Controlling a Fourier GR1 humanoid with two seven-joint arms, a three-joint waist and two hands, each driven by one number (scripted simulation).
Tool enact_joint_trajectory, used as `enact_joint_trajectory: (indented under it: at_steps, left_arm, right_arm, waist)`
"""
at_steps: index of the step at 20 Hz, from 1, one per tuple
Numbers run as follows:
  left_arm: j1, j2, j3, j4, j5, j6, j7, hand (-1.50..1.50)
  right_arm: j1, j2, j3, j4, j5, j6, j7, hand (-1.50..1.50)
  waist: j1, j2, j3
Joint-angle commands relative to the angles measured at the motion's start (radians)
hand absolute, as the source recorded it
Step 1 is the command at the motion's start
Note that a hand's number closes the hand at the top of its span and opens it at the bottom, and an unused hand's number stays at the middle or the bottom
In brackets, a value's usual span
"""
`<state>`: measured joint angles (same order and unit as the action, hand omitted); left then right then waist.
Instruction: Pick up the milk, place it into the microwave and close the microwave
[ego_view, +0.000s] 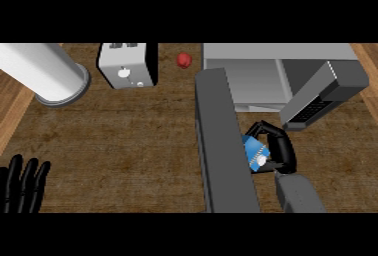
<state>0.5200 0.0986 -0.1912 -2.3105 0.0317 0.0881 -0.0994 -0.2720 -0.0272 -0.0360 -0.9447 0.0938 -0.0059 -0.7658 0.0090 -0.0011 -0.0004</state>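
Note:
The milk (256, 153) is a small blue carton with a white cap, held above the counter just right of the open microwave door (224, 145). My right hand (277, 146) is curled round the carton from the right side, fingers over its top. The microwave (284, 75) stands at the back right with its white inside showing behind the hand. Its dark door swings out toward me as a long grey slab. My left hand (23, 183) rests open at the lower left edge, fingers up.
A white toaster (128, 65) stands at the back, with a red fruit (184, 60) to its right. A large white cylinder (46, 74) stands at the back left. Brown counter (125, 150) spreads between my left hand and the door.

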Motion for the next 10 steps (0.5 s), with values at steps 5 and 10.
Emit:
enact_joint_trajectory:
  at_steps: [5, 10]
  left_arm:
    - [-0.02, 0.015, 0.048, 0.025, 0.035, -0.03, -0.005, -1.5]
    - [0.062, 0.014, -0.012, -0.049, 0.017, -0.047, 0.0, -1.5]
  right_arm:
    - [-0.257, -0.016, -0.054, 0.166, 0.077, -0.192, 0.18, 1.5]
    - [-0.438, -0.092, -0.127, 0.407, 0.089, -0.23, 0.143, 1.5]
  waist:
    - [0.007, 0.004, 0.0]
    - [0.028, 0.008, 0.002]
